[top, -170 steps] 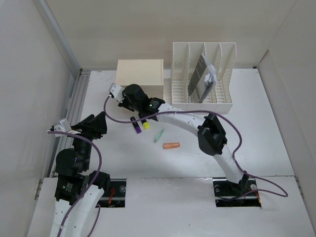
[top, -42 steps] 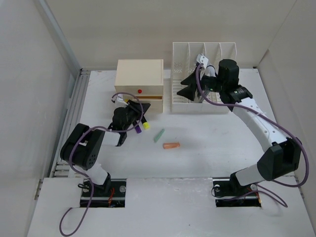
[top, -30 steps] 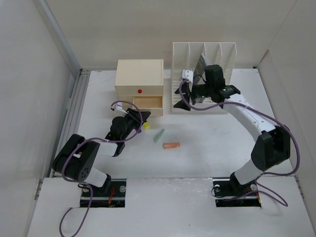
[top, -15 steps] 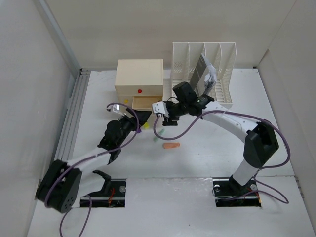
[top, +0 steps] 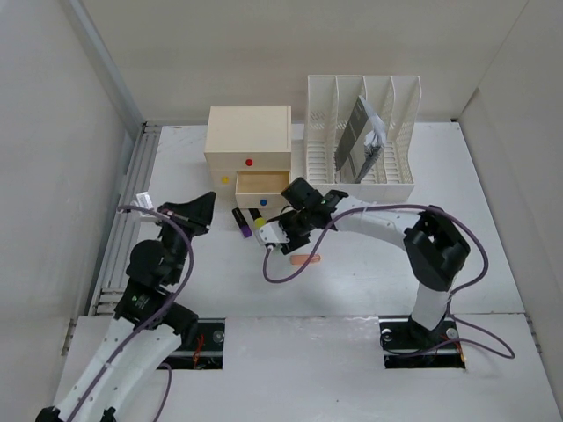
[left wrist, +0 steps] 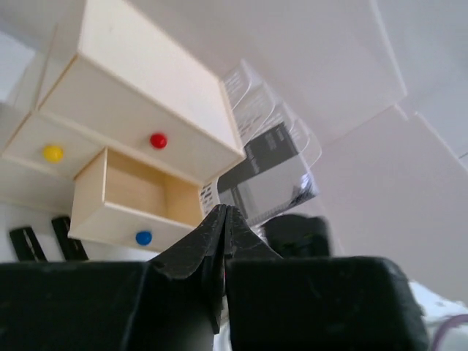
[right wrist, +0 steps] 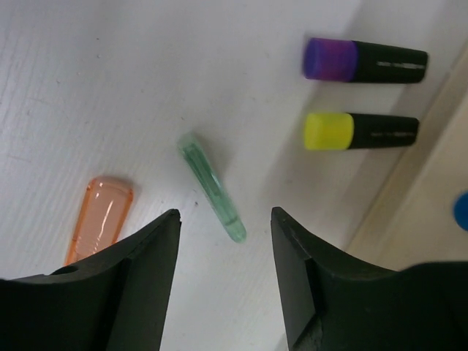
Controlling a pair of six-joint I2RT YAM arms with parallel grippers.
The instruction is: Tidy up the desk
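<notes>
For the left gripper [top: 199, 207]: pinched fully shut on nothing, raised off the desk [top: 493, 229] above its left part, well apart from the loose items. Looks past the pressed-together fingertips [left wrist: 217, 227] toward the drawer box [left wrist: 146, 80], with the lowest drawer [left wrist: 124, 201], blue-knobbed, standing open, and the file rack [top: 406, 105] just beside the box.

For the right gripper [right wrist: 225, 219]: jaws partly spread, gripping nothing, hovering low over the desk just in front of the open drawer. Straddles from above a green cap [right wrist: 212, 186] lying flat on the white surface between the two fingers, with no visible contact. Just outside one finger, an orange cap [right wrist: 99, 219], also on the desk. Beyond the green cap, nearer the drawer box, a purple-capped highlighter [right wrist: 365, 61] and a yellow-capped highlighter [right wrist: 362, 130], side by side and parallel.

As for the desk itself: flat and white beneath both arms, bearing drawer box and file rack along its far edge.
</notes>
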